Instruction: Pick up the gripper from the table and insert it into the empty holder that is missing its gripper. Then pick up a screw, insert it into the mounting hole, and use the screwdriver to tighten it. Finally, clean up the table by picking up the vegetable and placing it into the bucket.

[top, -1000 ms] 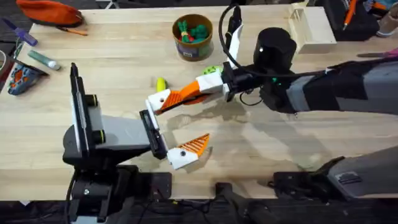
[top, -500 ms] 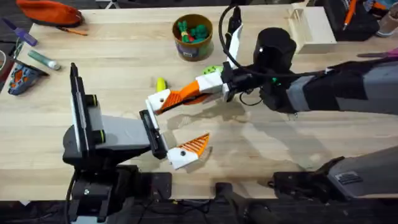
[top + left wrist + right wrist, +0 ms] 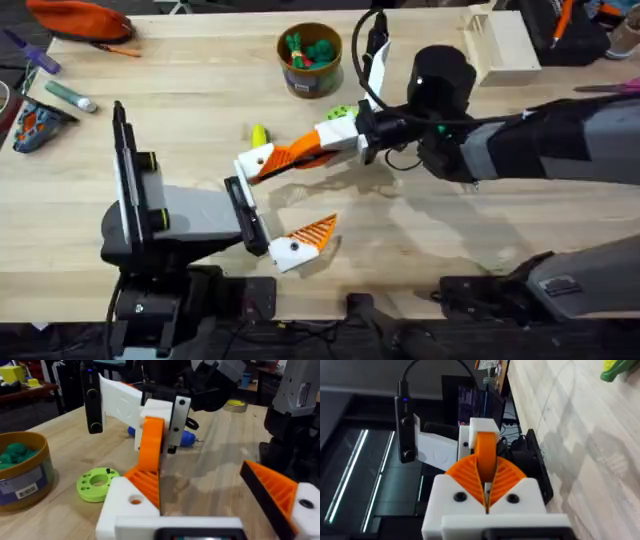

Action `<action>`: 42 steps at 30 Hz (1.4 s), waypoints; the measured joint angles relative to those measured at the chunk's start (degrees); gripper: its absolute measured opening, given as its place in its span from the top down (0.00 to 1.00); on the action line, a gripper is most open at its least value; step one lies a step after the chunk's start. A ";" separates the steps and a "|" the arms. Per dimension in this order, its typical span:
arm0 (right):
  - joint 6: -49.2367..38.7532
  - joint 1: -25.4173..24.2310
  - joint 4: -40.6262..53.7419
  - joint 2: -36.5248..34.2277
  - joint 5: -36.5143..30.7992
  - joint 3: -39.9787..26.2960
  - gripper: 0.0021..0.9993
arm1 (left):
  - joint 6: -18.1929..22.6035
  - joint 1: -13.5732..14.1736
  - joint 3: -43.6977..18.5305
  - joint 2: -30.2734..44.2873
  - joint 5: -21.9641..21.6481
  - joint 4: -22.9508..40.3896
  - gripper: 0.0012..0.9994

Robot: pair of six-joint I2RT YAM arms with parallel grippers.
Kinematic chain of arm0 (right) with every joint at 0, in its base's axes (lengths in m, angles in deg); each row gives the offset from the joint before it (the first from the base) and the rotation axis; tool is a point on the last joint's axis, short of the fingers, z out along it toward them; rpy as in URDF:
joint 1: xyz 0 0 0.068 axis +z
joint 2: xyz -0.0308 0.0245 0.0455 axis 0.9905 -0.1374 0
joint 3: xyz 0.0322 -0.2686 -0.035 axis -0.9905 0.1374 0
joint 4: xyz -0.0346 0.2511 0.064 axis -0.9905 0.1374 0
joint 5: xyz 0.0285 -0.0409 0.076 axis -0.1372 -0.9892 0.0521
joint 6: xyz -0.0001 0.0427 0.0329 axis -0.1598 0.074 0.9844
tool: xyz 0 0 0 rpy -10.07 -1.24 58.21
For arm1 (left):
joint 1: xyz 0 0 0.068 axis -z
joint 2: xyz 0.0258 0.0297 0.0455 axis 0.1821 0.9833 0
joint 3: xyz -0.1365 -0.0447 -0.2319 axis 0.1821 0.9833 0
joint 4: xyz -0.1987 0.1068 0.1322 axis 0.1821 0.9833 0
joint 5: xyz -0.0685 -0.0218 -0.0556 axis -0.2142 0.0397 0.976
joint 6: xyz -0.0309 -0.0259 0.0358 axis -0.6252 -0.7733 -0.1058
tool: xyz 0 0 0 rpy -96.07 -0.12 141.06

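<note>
Left wrist view: orange fingertip gripper up off the table, ribbed face outward, lying against the white holder on one side of the left gripper. Pinched from above by the right gripper, orange pads pressed together on it. Cannot tell whether fully seated in the holder. Left gripper's fingers spread wide, the other finger well apart and already carrying its own orange ribbed tip.

Seen from overhead, meets near mid-table, the right arm reaching across from the right side, the left arm low and pointing right.

Blue screwdriver lying on the table just behind the right gripper, thin metal tip pointing away from it. Green holed disc flat on the wood near the holder.

Yellow vegetable resting on the table just beyond the joined grippers, apart from both. Farther back, brown-gold bucket standing upright, with green and orange toys inside, label on its side.
</note>
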 joint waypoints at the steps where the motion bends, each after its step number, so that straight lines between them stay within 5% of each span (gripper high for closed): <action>1: 0.11 0.00 -0.33 0.00 -0.10 0.11 0.99 | 0.01 0.00 0.00 0.00 0.01 0.00 0.01; 42: 1.85 0.11 -1.30 0.00 -1.25 1.17 0.99 | -0.68 0.00 0.00 0.00 0.16 0.09 0.01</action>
